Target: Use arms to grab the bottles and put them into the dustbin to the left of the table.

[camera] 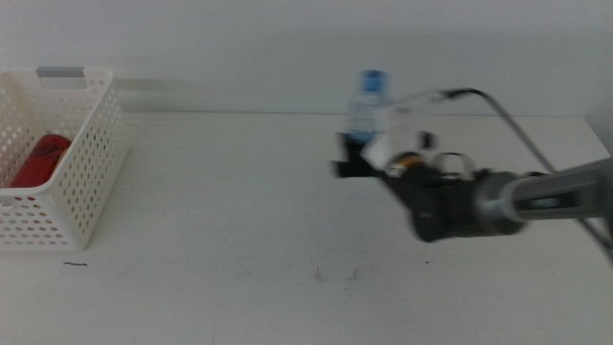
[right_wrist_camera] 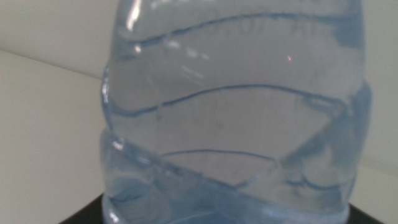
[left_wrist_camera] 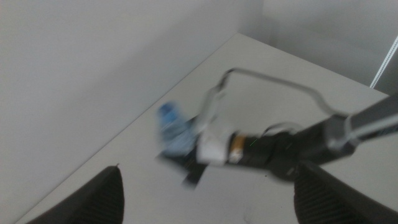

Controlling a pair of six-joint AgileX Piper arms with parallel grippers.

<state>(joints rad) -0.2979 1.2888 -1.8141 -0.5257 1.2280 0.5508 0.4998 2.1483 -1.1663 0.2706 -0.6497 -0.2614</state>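
A small clear water bottle (camera: 367,107) with a blue cap and blue label is held in my right gripper (camera: 352,158), which is shut on its lower body over the far middle of the table (camera: 220,220). In the right wrist view the bottle (right_wrist_camera: 236,118) fills the picture, and my right gripper (right_wrist_camera: 224,219) shows only as dark slivers. The left wrist view looks down on the bottle (left_wrist_camera: 176,134) and the right arm (left_wrist_camera: 280,152). My left gripper (left_wrist_camera: 208,173) hangs open and apart from the bottle. The white dustbin (camera: 91,134) stands at the left with a red can (camera: 38,161) inside.
The right arm's cable (camera: 498,105) arcs above its wrist. A white wall runs behind the table's far edge. Faint dark marks (camera: 335,275) lie on the tabletop near the front.
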